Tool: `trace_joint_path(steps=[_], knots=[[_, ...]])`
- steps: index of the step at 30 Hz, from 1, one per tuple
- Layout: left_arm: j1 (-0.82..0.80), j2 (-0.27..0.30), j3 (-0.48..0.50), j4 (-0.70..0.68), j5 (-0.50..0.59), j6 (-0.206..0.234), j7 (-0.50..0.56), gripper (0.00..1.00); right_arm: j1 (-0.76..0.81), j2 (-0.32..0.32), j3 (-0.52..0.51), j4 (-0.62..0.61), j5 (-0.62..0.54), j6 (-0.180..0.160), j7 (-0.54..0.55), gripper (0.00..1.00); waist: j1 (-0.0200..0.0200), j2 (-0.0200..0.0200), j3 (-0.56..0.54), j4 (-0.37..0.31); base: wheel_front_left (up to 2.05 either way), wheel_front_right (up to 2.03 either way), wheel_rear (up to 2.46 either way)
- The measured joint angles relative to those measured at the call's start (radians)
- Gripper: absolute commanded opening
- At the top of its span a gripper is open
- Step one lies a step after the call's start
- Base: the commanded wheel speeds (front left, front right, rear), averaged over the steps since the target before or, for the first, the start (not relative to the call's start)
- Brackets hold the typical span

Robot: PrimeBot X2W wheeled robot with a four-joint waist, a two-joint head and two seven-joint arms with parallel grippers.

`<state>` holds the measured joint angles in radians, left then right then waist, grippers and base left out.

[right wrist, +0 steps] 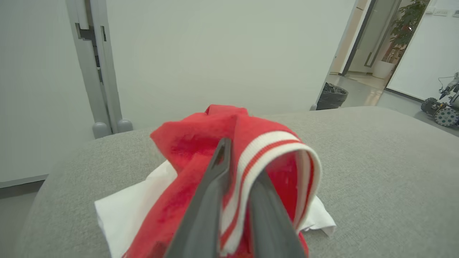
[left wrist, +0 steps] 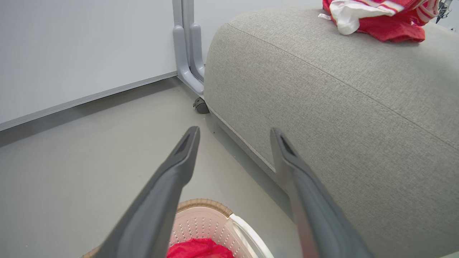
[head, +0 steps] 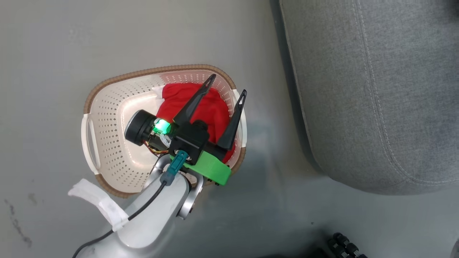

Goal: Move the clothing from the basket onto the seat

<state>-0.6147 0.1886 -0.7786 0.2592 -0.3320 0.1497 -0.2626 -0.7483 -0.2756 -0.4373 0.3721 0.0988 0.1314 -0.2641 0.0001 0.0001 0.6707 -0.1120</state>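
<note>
Left claw: seen spread wide above the basket, perforated cream plastic with a woven-look brown rim.
Red cloth: bunched at the basket's seat-side end; basket set on glossy grey floor.
Seat: rounded grey weave, stitched seam.
Right claw: pinched on the ribbed striped cuff of clothing heaped on the seat.

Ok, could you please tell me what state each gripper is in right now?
Left gripper: open, holding nothing, above the basket.
Right gripper: closed on the striped red garment lying on the seat.
</note>
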Motion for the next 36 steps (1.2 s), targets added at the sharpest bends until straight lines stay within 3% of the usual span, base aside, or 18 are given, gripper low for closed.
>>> trace_joint_path(steps=[6, 11, 18, 27, 36], knots=[[0.058, -0.024, 0.044, 0.001, 0.0, -0.01, -0.001, 1.0, 0.145, 0.091, -0.006, -0.073, -0.054, 0.0, 0.0, 1.0, -0.0001, 0.0, -0.068, 0.001, 0.0, 0.0, 0.0], [0.134, -0.055, 0.106, 0.009, 0.01, -0.013, -0.002, 1.0, 0.292, 0.131, 0.085, -0.167, -0.033, 0.0, 0.0, 1.0, -0.0001, 0.0, -0.146, 0.004, 0.0, 0.0, 0.0], [0.27, -0.086, 0.25, 0.023, 0.003, -0.027, -0.002, 1.0, 0.465, 0.142, 0.217, -0.274, 0.024, 0.0, 0.0, 1.0, -0.0002, 0.0, -0.272, 0.021, 0.0, 0.0, 0.0], [0.464, -0.126, 0.495, -0.031, 0.008, -0.08, -0.002, 1.0, 0.605, 0.153, 0.375, -0.321, 0.058, 0.0, 0.0, 1.0, -0.0002, 0.0, -0.444, 0.061, 0.0, 0.0, 0.0], [0.603, -0.14, 0.619, -0.162, 0.105, -0.125, -0.002, 1.0, 0.707, 0.172, 0.43, -0.378, 0.037, 0.0, 0.0, 1.0, -0.0002, 0.0, -0.595, 0.107, 0.0, 0.0, 0.0]])
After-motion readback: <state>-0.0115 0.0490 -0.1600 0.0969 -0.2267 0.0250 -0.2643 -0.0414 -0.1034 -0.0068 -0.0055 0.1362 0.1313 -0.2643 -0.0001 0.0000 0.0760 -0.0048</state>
